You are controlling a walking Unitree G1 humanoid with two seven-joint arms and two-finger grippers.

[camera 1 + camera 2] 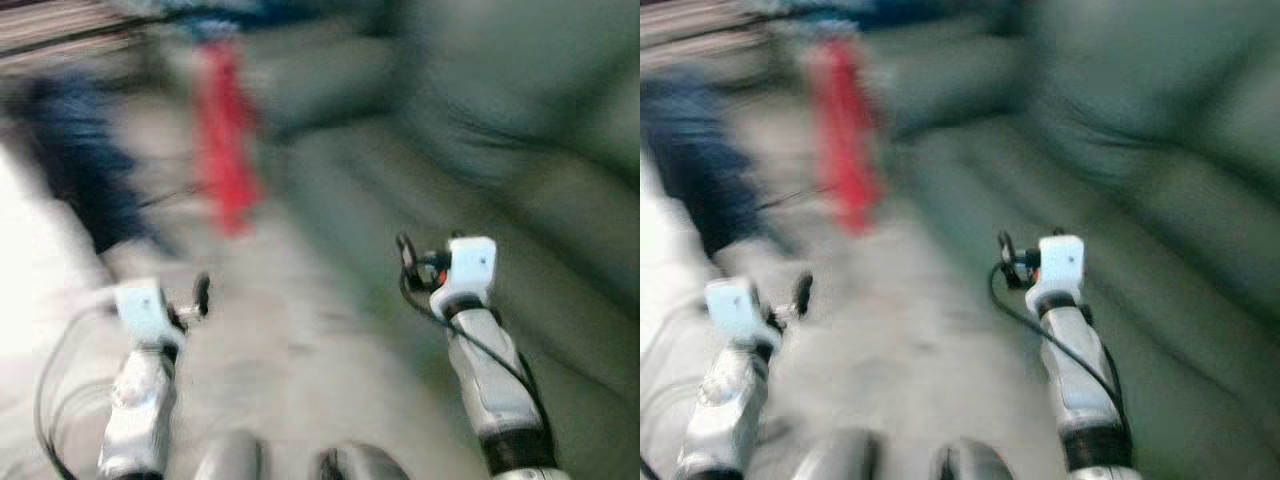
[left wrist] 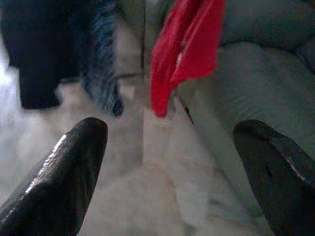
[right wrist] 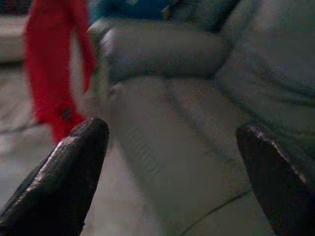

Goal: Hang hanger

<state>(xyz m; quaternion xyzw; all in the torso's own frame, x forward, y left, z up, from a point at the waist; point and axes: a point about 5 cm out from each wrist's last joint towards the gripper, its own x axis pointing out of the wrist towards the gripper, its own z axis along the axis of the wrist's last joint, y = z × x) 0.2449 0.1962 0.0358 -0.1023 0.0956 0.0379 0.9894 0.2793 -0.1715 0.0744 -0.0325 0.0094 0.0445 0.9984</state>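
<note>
Silver arms, white wrist blocks; left gripper (image 2: 167,167) and right gripper (image 3: 172,167) had glossy black tapered fingers; black cable (image 1: 470,340) looped along right arm.

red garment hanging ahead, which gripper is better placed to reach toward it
Left, likely. The red garment hangs ahead on the robot's left, more in line with the open left gripper. The open right gripper faces the grey-green sofa. Head views are blurred.

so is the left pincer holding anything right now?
No. In the left wrist view its two black fingers stand wide apart with nothing between them, just pale floor and a hanging red garment beyond.
</note>
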